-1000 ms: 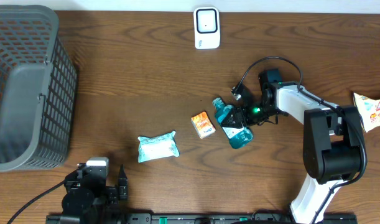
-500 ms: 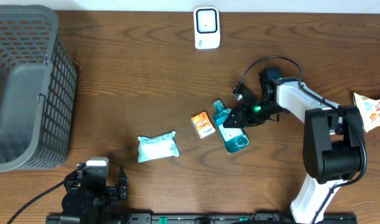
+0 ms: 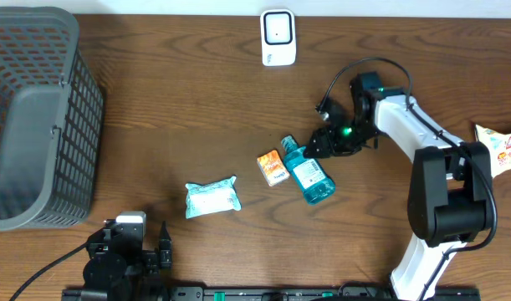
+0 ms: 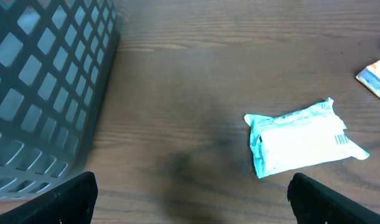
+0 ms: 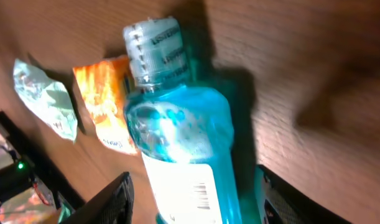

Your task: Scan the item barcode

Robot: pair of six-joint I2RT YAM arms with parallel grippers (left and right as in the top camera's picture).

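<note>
A clear blue mouthwash bottle [image 3: 309, 176] lies flat on the wooden table, cap towards the far left. Its white label and barcode [image 5: 202, 193] face up in the right wrist view. My right gripper [image 3: 322, 144] hovers over the bottle's [image 5: 177, 143] far right side. Its jaws stand open on either side of the body, with a gap showing at each finger [image 5: 112, 202]. A white scanner [image 3: 278, 38] stands at the table's far edge. Near the front left, my left gripper [image 4: 205, 208] is wide open over bare wood and holds nothing.
An orange packet [image 3: 273, 167] lies just left of the bottle. A white-and-teal wipes pack [image 3: 212, 199] sits further left and nearer the front. A grey mesh basket [image 3: 38, 117] fills the left side. A snack bag [image 3: 502, 149] lies at the right edge.
The right gripper's jaws have widened and it has drawn back a little towards the far side. The bottle now rests on the table, shifted slightly left. The left arm has not moved.
</note>
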